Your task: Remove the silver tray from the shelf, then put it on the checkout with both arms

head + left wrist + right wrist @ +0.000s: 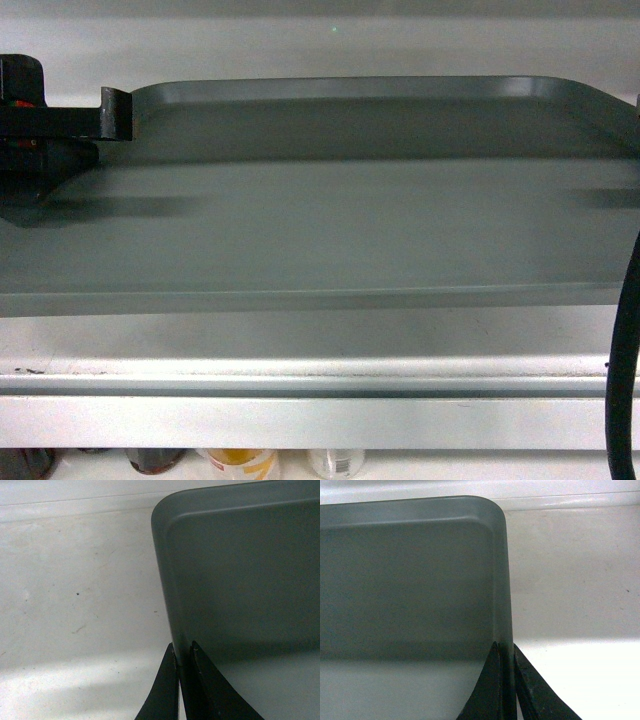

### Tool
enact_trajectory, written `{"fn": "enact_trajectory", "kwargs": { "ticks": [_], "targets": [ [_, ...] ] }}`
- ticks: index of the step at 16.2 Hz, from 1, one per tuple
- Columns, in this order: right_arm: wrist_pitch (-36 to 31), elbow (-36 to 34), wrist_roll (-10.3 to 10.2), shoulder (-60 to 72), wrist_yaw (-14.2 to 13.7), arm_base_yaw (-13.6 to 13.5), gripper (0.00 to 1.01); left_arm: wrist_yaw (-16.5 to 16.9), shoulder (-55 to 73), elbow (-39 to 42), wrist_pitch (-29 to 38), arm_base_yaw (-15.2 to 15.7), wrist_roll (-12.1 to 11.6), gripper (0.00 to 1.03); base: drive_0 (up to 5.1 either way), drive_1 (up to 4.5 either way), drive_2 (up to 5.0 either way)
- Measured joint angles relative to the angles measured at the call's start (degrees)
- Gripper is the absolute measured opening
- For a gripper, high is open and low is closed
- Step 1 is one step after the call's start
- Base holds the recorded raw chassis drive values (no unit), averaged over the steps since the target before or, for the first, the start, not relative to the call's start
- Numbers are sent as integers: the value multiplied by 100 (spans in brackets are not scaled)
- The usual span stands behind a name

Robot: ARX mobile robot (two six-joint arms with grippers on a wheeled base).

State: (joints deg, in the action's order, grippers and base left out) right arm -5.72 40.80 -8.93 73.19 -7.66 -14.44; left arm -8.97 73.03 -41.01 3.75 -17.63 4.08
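Observation:
The silver tray [340,220] lies flat across the white shelf [300,345], filling most of the head view. My left gripper [118,114] is shut on the tray's left rim near its far corner. The left wrist view shows the two black fingers pinching that rim [183,652], one outside and one inside the silver tray [240,580]. In the right wrist view my right gripper [505,650] is likewise shut on the right rim of the silver tray [405,580]. Whether the tray rests on the shelf or hangs just above it I cannot tell. The checkout is out of view.
The shelf's pale grey front rail [300,420] runs below the tray. Several bottles and jars [240,465] stand on the level underneath. A thick black cable [625,380] hangs at the right edge. White shelf board [75,605] [570,590] extends beside each tray end, up to the back wall [300,40].

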Motion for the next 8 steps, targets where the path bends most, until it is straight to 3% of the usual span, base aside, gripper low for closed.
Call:
{"fn": "enact_trajectory", "kwargs": {
  "ticks": [8],
  "targets": [
    [343,90,-11,-212,111,52,3,-83,-260,-116,-308,-66,-85,4,0,0,0]
  ]
}}
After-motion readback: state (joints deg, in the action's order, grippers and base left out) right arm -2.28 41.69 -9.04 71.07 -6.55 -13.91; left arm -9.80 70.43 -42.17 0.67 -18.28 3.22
